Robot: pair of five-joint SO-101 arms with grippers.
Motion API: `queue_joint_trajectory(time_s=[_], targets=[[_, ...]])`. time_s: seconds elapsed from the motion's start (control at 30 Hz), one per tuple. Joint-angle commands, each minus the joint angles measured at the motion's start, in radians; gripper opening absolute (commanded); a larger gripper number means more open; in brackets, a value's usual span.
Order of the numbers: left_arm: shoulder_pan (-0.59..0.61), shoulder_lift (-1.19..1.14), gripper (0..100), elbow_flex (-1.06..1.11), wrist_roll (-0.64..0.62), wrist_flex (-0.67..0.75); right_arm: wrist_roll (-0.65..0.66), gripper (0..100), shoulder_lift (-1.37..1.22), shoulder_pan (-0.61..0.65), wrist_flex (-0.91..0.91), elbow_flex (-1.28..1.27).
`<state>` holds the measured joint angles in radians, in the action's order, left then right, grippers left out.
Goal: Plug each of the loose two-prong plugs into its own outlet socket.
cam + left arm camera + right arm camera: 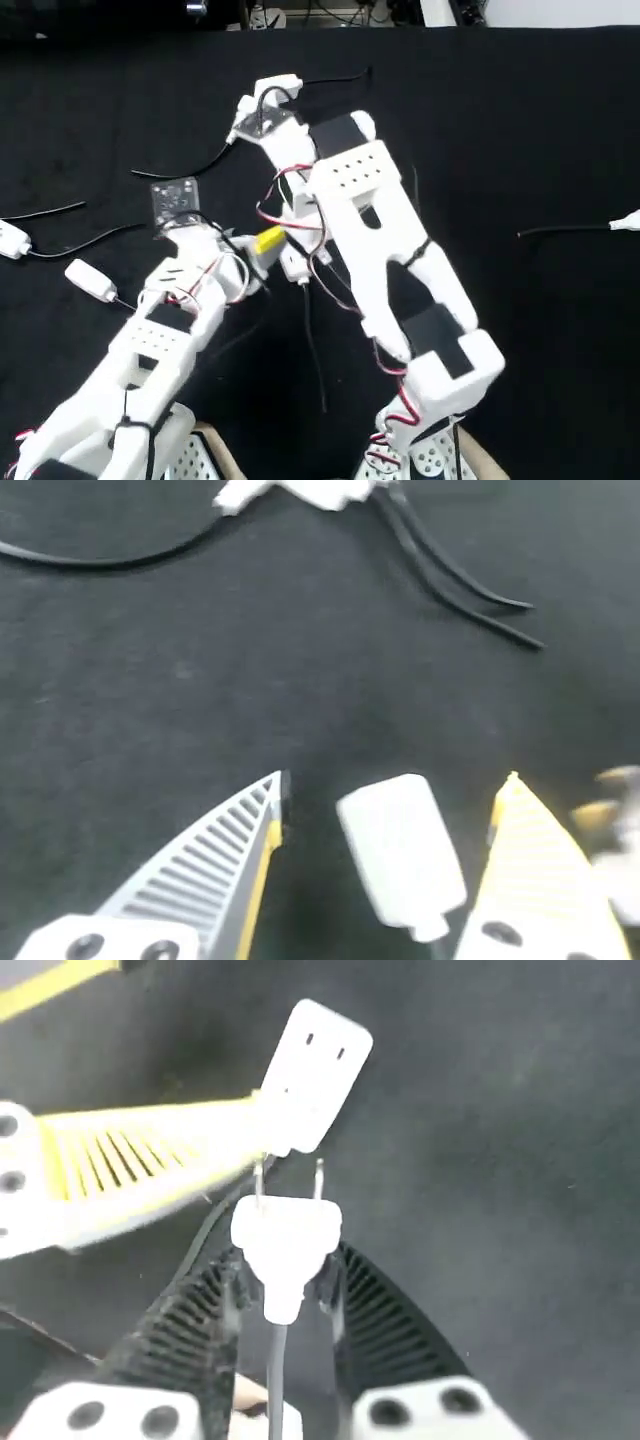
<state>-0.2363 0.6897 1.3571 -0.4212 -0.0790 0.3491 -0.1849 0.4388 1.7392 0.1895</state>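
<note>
From the right wrist we see the right gripper (283, 1260), fingers (385, 1330) clamped on a white two-prong plug (285, 1230), its prongs aimed at the outlet socket (315, 1070) just ahead. The left wrist view gives us the left gripper (396, 780), fingers (540, 860) wide around that socket on the black table (200, 680). Overhead, other white cord ends (90, 280) lie well apart.

A robotics lab bench was pictured: a table (540, 120) draped in black cloth, white robot arms (365, 200) with exposed wiring (275, 215), and cable clutter (300, 14) behind it.
</note>
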Motion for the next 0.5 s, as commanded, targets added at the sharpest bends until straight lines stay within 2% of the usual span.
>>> queue_joint_trajectory(time_s=[0.0, 0.1, 0.23, 0.47], targets=[[-0.047, 0.061, 33, -0.004, 0.005, 0.023, 0.031, 1.2, 0.105, 0.014, 0.014, -0.059], [0.002, 0.064, 33, -0.008, 0.005, 0.038, 0.031, 1.2, 0.122, 0.014, 0.015, -0.087], [0.070, 0.060, 33, 0.016, 0.005, 0.141, 0.032, 1.2, 0.122, 0.000, 0.015, -0.124], [0.047, 0.064, 33, 0.042, 0.008, 0.184, 0.029, 1.2, 0.122, 0.026, -0.014, -0.176]])
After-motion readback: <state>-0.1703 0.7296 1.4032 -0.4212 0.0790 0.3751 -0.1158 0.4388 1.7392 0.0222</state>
